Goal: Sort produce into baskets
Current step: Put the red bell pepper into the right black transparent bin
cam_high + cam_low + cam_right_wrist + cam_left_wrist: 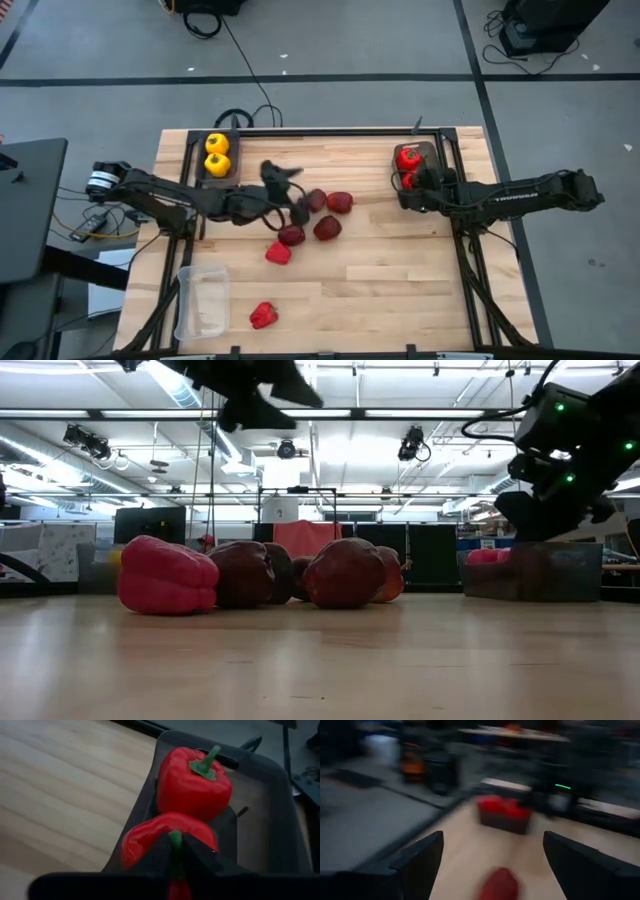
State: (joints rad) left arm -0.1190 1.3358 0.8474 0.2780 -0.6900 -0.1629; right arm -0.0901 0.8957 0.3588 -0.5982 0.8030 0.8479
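Between spread fingers (420,862): blurred red produce (499,884), probably peppers in a dark basket (504,822).

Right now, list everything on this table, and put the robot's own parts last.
yellow bell peppers: two, yellow, in the dark grey shallow tray at the high view's top left.
glossy red bell peppers: two, red, in the second dark grey tray, on the right.
loose produce: six visible, bright red to dark maroon, on the wooden table; five clustered mid-table, one lower down.
clear plastic tray: one, see-through, lower left.
left tool: open, above the cluster.
right tool: closed on one red pepper's stem in its tray.
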